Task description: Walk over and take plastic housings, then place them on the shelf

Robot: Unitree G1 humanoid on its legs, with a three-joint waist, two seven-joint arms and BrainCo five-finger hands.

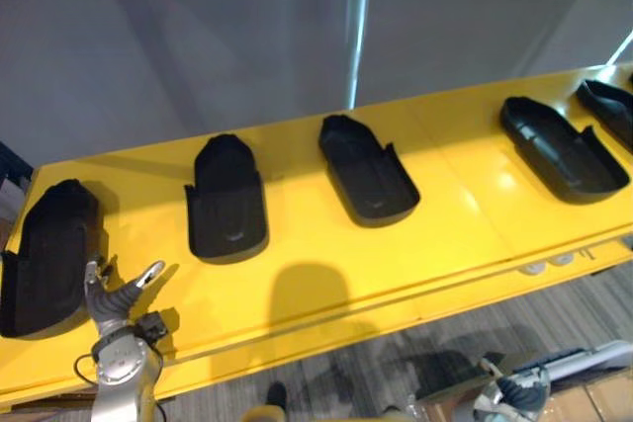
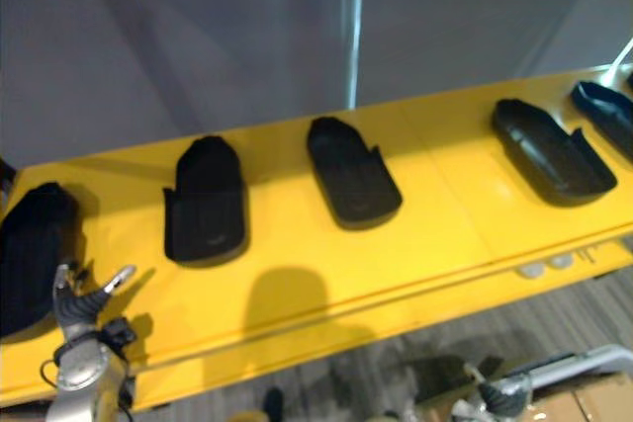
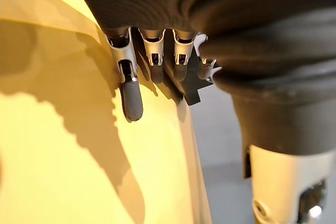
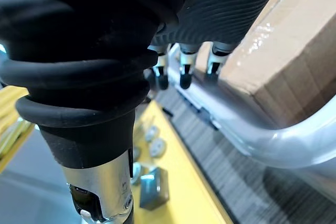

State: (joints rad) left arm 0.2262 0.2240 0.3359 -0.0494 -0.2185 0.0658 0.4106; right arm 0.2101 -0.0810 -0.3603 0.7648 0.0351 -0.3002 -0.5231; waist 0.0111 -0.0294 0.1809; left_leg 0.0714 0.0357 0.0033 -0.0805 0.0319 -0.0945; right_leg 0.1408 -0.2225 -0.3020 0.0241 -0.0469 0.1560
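Five black plastic housings [image 1: 368,167] lie in a row on the yellow shelf [image 1: 475,214], set apart from one another. My left hand [image 1: 111,301] hovers at the shelf's front edge, just beside the leftmost housing [image 1: 49,249], fingers spread wide, holding nothing. My right hand [image 1: 514,392] hangs low beside a cardboard box [image 4: 294,40]; it is open.

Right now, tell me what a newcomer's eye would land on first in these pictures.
The bright yellow shelf stands out first, running across the head views with five black plastic housings spaced in a row on it. Next comes the left hand, open and empty, at the shelf's front edge beside the leftmost housing.
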